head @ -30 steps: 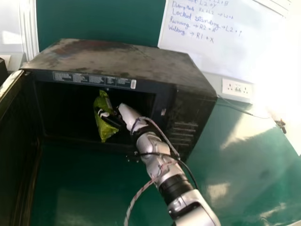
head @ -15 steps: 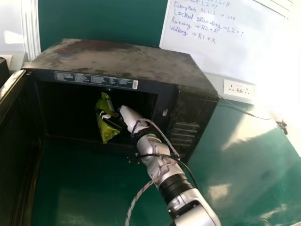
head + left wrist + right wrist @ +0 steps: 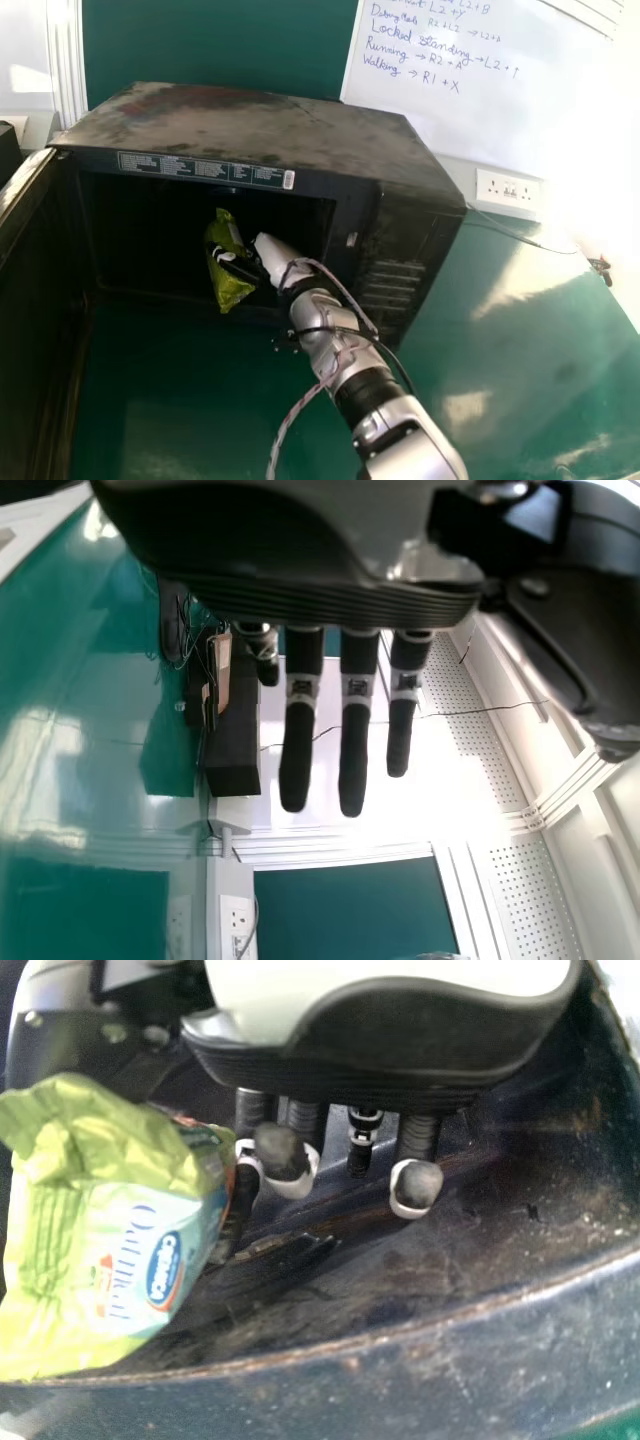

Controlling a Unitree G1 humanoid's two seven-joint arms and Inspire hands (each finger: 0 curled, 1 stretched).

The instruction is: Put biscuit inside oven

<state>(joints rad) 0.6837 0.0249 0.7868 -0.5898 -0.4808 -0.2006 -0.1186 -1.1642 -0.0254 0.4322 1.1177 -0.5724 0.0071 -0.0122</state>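
Centre-left, the packet [image 3: 229, 272] points nearly up-down, held by the curled right hand [image 3: 277, 259]. The oven [image 3: 250, 125] has room leftward, its lip below.

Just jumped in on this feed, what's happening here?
The robot's right hand is gripping the green biscuit packet just inside the oven, whose door is open. It hasn't let go, and I can't tell whether the packet touches the oven floor. The left hand is idle, fingers straight, in the left wrist view.
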